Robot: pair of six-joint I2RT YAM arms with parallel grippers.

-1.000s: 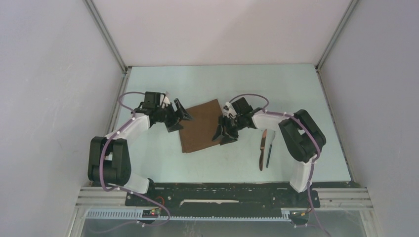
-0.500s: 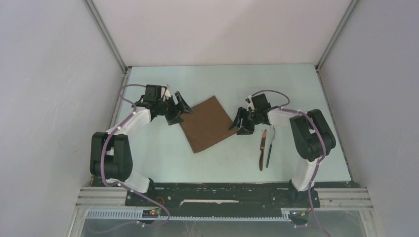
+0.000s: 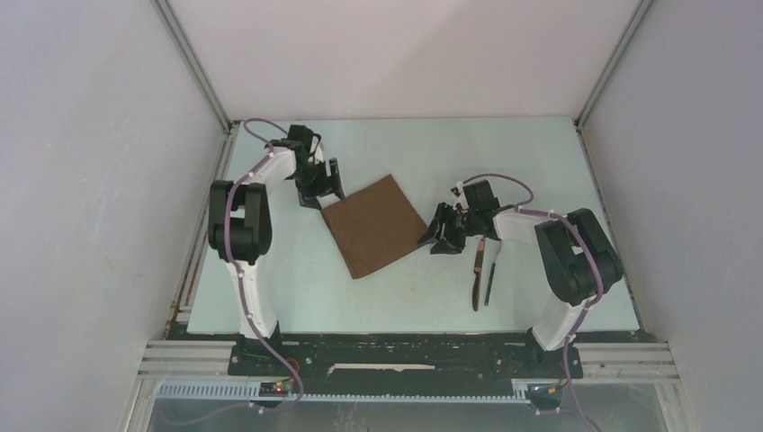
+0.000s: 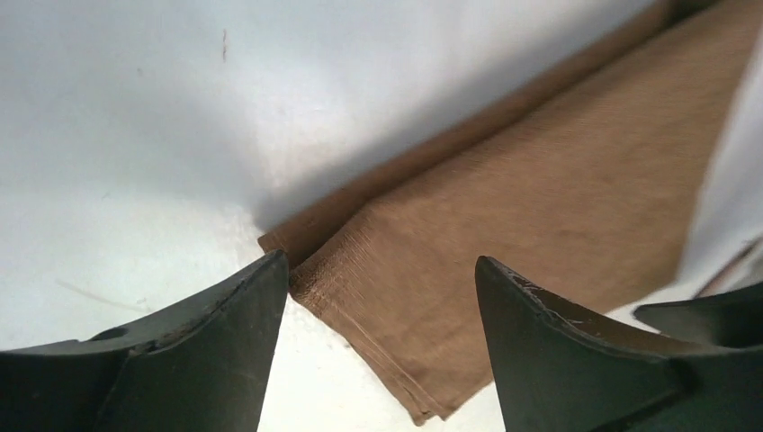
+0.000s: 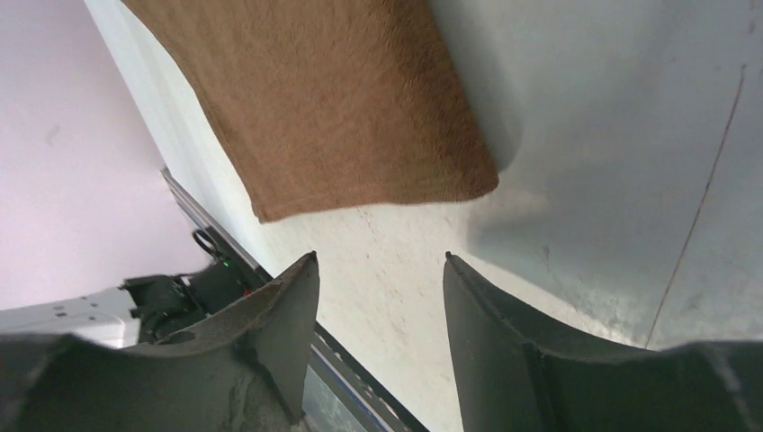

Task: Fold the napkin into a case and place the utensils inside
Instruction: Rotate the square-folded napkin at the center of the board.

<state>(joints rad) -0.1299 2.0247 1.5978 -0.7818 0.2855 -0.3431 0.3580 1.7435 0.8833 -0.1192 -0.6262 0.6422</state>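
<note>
Overhead and wrist views of the workspace. One napkin [image 3: 375, 225] is seen on the pale tabletop [image 3: 504, 153], near its middle: a plain brown cloth without pattern, presented in the overhead view as a roughly square shape turned so that its corners point towards the far, near, left and right sides. It is laid flat. In the left wrist view, stacked edges are visible at its corner, so it is shown to be folded into several layers, and a fine woven texture is seen on its surface. No narrow pouch shape is presented.

Two utensils are counted, laid side by side and nearly parallel on the tabletop to the right of the napkin and apart from it: a knife [image 3: 478, 279] with a brown handle, and a thinner dark piece [image 3: 489, 283] just beside it on its right. Their finer details are too small to be told.

Two arms are counted, each with one end effector. The left end effector [image 3: 324, 196] is placed at the left corner of the napkin; its fingers [image 4: 207, 351] are spread wide, with the corner of the cloth seen between them and nothing gripped. The right end effector [image 3: 432, 243] is placed at the right corner of the napkin, between the cloth and the utensils; its jaws are parted, bare tabletop is seen between them, and the cloth corner lies just beyond the fingertips [image 5: 288, 315], so nothing is held.
</note>
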